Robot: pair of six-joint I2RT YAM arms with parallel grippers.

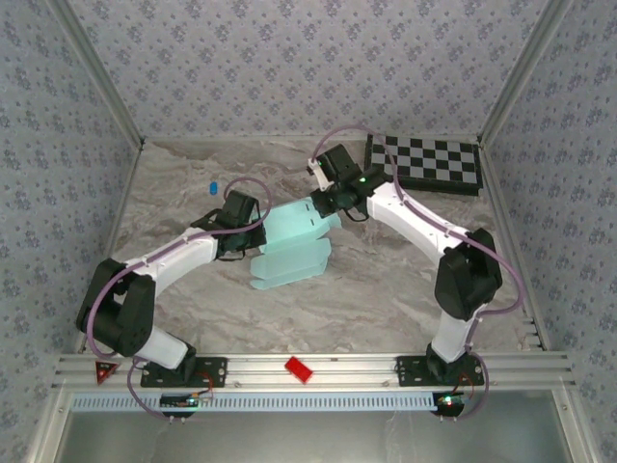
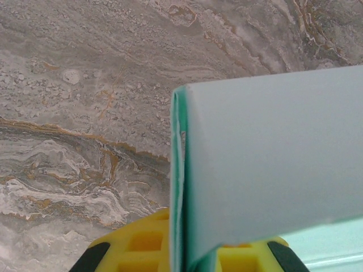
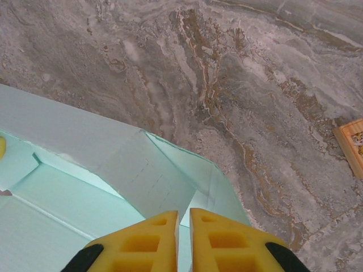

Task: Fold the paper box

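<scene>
One pale mint card paper box [image 1: 294,253] is flanked by two inward-reaching arms [image 1: 178,256]. One edge is clamped by the left gripper [image 2: 190,249], while a flap lies below the right gripper [image 3: 184,229].

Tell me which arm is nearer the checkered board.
Right. The right arm reaches past the checkered board, jaws at the far corner of the paper box; the left arm is on the box's other side, farther left.

L arm stretched fwd & inward over tabletop centre, elbow low. L tool [image 1: 258,231] pinched tight on the paper box [image 1: 294,253]. R arm bent at elbow, wrist angled inward. R tool [image 3: 184,241]: yellow fingers [image 3: 153,241] nearly touching, empty over its edge.
</scene>
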